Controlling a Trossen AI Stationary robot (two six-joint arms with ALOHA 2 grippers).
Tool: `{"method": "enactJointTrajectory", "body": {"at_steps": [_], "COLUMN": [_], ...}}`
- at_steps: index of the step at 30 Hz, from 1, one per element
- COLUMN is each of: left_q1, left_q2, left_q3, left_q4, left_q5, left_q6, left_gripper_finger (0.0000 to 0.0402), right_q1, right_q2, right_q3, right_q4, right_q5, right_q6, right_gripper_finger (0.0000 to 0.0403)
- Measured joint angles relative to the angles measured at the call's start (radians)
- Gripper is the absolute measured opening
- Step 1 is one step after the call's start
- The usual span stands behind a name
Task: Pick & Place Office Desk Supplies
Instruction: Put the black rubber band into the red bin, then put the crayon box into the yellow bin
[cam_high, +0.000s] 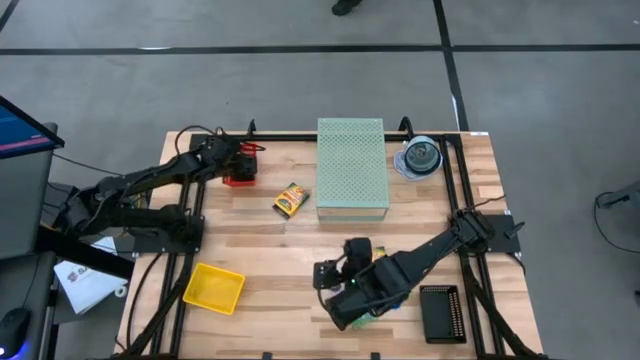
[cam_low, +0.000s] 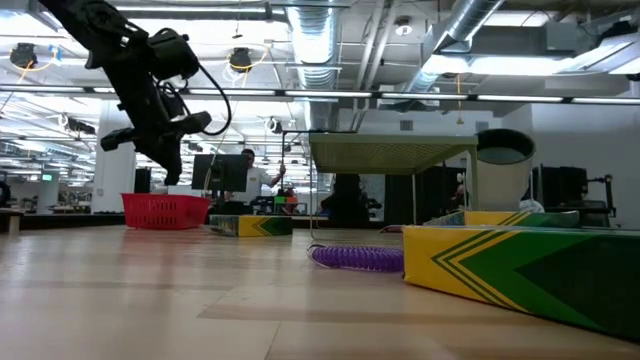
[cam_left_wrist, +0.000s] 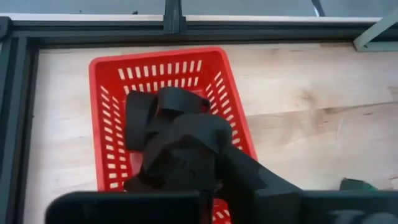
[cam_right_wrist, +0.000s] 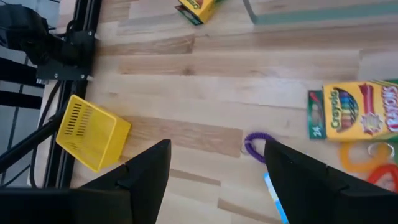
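Purple elastic loop lies near the counter's front edge; right end effector hovers above, fingers partly open, empty. Lower straight, straddling it. Left end effector, closed, apparently empty, hangs over red basket.

Left pincer hangs closed; right pincer partly open, well above the table.

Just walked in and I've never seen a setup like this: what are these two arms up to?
They are sorting desk supplies on a wooden table. The left gripper hangs over a red basket, nearly closed; nothing visibly held. The right gripper is open above a purple coil, beside a crayon box and orange loops. A second crayon box lies mid-table, and a yellow basket sits at the near left.
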Motion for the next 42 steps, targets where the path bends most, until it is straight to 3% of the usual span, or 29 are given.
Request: {"method": "enactJointTrajectory", "body": {"at_steps": [15, 26, 29, 38, 42], "left_q1": [0.000, 0.000, -0.001, -0.057, -0.111], "left_q2": [-0.100, -0.129, -0.145, -0.237, -0.293], "left_q3": [0.001, 0.001, 0.001, 0.001, 0.001], "left_q4": [-0.003, 0.024, 0.074, 0.252, 0.324], "left_q5": [-0.024, 0.043, 0.166, 0.761, 0.903], "left_q6": [0.046, 0.068, 0.070, 0.145, 0.095], "left_gripper_finger": [0.0173, 0.0222, 0.0222, 0.0198, 0.0188], "right_q1": [0.014, 0.007, 0.002, -0.056, -0.093], "right_q2": [0.000, 0.000, 0.000, 0.000, 0.003], "right_q3": [0.000, 0.000, 0.000, -0.007, -0.035], "right_q4": [-0.018, -0.018, -0.021, -0.007, 0.046], "right_q5": [0.010, 0.028, 0.028, -0.005, -0.034], "right_q6": [0.049, 0.037, 0.037, -0.139, -0.186], "right_gripper_finger": [0.0255, 0.0255, 0.0255, 0.0255, 0.0255]}}
